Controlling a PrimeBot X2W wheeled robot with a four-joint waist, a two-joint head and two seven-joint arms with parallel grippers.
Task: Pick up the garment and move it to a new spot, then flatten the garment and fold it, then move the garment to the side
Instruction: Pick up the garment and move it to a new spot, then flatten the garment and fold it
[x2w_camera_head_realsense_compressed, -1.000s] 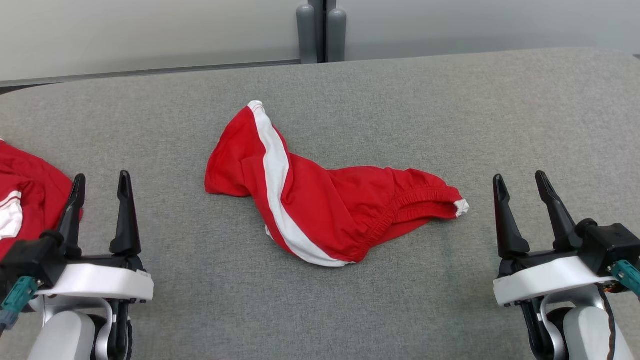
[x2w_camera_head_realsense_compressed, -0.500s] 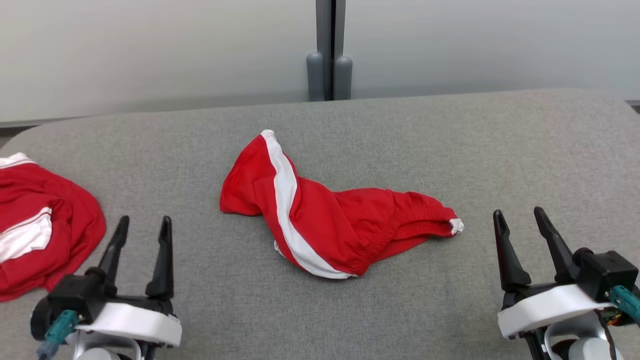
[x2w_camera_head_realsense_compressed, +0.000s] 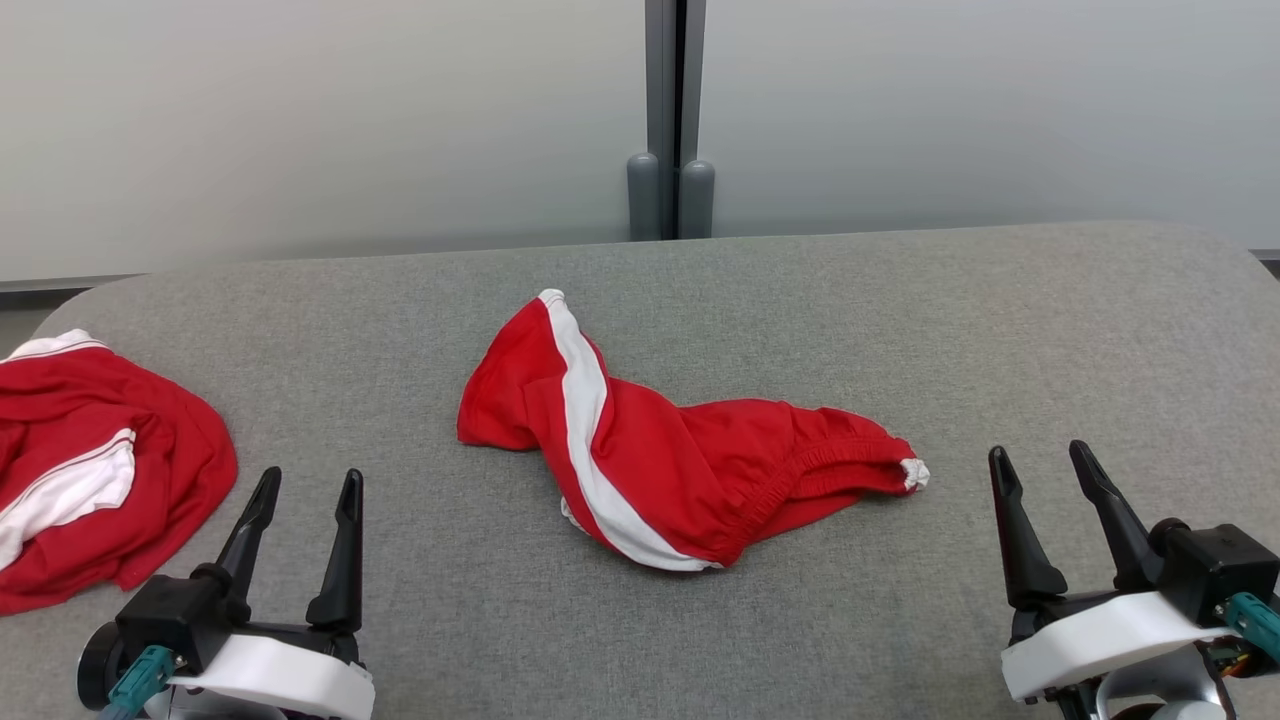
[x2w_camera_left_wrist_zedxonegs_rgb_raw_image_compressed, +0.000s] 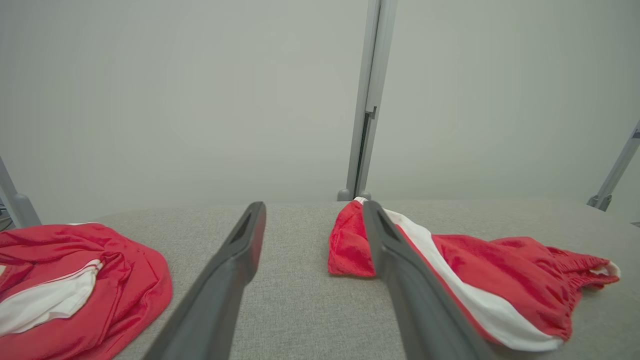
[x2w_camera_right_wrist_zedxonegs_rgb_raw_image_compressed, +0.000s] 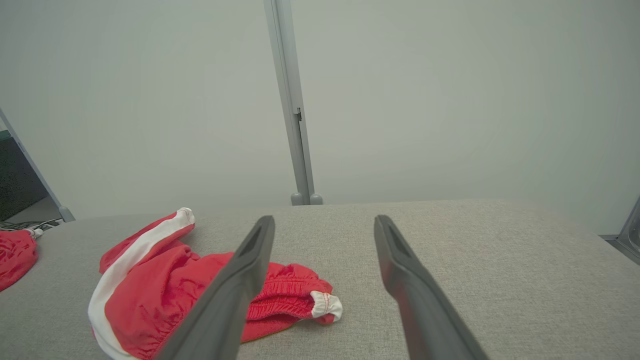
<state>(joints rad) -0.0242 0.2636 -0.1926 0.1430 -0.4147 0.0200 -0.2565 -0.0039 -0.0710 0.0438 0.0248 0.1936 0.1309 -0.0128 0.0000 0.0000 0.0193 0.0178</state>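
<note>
At centre, crumpled red white-striped fabric shorts (x2w_camera_head_realsense_compressed: 660, 470) untouched; left gripper (x2w_camera_head_realsense_compressed: 312, 475), 8 o'clock, right gripper (x2w_camera_head_realsense_compressed: 1038, 448), 4 o'clock, gaping, empty. Pickup pending: reach in, pinch.

grey table (x2w_camera_head_realsense_compressed: 950, 330), red garment (x2w_camera_head_realsense_compressed: 660, 460), second garment (x2w_camera_head_realsense_compressed: 150, 450)

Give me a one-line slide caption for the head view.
Left gripper and right gripper hang open either side of the crumpled red garment on the grey table.

Bright, even, diffuse light, faint soft shadow beneath the garment (x2w_camera_head_realsense_compressed: 680, 460), crisp head view, wide-angle stretching toward wrist-view edges
</note>
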